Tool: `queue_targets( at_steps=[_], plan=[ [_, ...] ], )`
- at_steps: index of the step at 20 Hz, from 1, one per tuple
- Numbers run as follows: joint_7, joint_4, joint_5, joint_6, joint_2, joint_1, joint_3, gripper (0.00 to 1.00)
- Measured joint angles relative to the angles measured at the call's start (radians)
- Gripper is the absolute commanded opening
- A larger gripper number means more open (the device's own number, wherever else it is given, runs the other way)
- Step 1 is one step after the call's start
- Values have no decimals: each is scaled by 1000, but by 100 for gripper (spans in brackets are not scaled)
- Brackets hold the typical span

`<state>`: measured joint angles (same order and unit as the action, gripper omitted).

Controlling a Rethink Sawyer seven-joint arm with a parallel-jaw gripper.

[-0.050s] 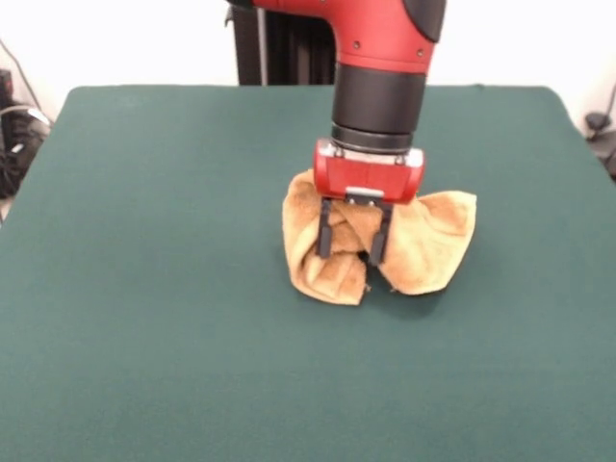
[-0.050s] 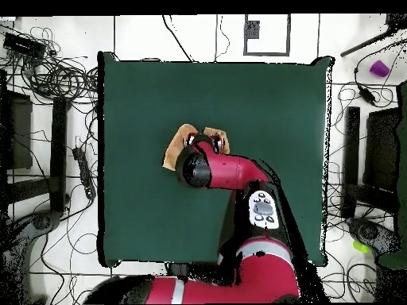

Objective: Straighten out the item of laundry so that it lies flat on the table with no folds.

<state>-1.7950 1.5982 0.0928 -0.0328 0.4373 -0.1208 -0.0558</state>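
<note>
The item of laundry (image 1: 433, 241) is a golden-orange towel, bunched into a crumpled heap with several folds near the middle of the dark green table (image 1: 144, 289). My gripper (image 1: 351, 258) hangs at a tilt over the heap. It is open, and its two black fingers (image 1: 325, 236) stand apart on either side of a raised fold in the heap's middle. In the overhead view the arm's wrist covers most of the towel (image 2: 175, 147), so only two orange lobes show on the table (image 2: 270, 111). The gripper itself is hidden there.
The red arm (image 2: 238, 171) reaches from the table's bottom edge in the overhead view to the towel. Cables (image 2: 56, 79) and dark equipment lie on the floor around the table. A purple cup (image 2: 379, 68) sits off the table at the top right.
</note>
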Motion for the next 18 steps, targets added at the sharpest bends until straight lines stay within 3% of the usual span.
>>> queue_targets(
  at_steps=[18],
  plan=[
    [0,184,160,193,23,-142,78,100]
  ],
)
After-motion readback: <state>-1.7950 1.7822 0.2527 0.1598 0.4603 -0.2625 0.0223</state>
